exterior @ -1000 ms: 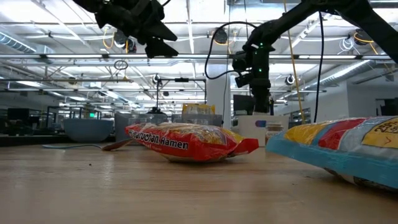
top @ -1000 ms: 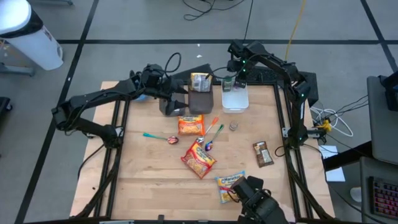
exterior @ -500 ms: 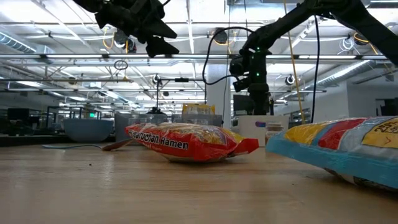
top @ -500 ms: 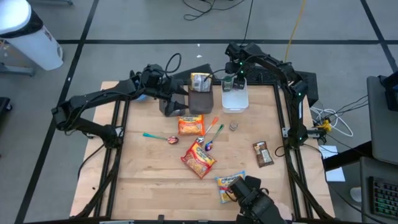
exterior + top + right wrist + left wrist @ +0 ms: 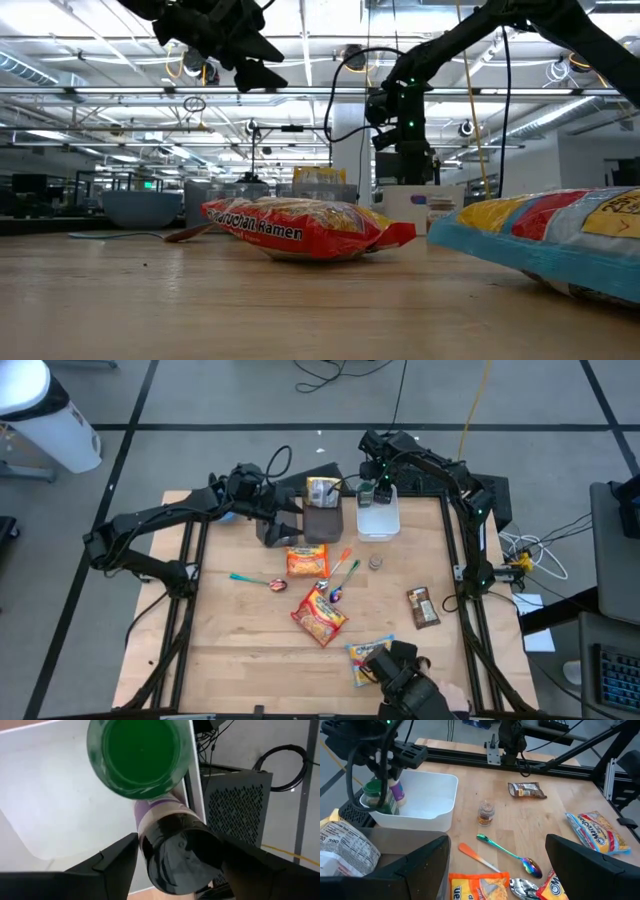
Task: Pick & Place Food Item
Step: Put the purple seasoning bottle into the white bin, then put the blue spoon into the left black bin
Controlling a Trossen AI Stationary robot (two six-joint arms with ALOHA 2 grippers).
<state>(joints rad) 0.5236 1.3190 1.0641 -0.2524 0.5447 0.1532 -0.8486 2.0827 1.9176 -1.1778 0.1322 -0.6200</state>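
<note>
A pale wooden table (image 5: 240, 645) framed by black rails stands on a grey floor crossed by dark lines, and the low view looks past it into a long hall of ceiling beams and lights. At the far edge a white bin (image 5: 380, 520) holds a green-lidded jar (image 5: 140, 757) and a purple-labelled bottle (image 5: 170, 847), both standing against its back wall. The right gripper (image 5: 372, 480) hangs directly above them with its fingers partly open around the top of the bottle. The left gripper (image 5: 283, 512) hovers beside a dark box (image 5: 322, 520) holding a crinkled packet (image 5: 321, 490), fingers wide and empty. Scattered across the boards lie an orange packet (image 5: 307, 561), a red ramen packet (image 5: 320, 615), a blue-edged noodle packet (image 5: 366, 656), a brown snack bar (image 5: 423, 607), a small spice jar (image 5: 376, 562) and several spoons (image 5: 340, 572). A dark object at the near edge covers part of the blue-edged packet; what it is cannot be made out. The bottle's label is unreadable.
</note>
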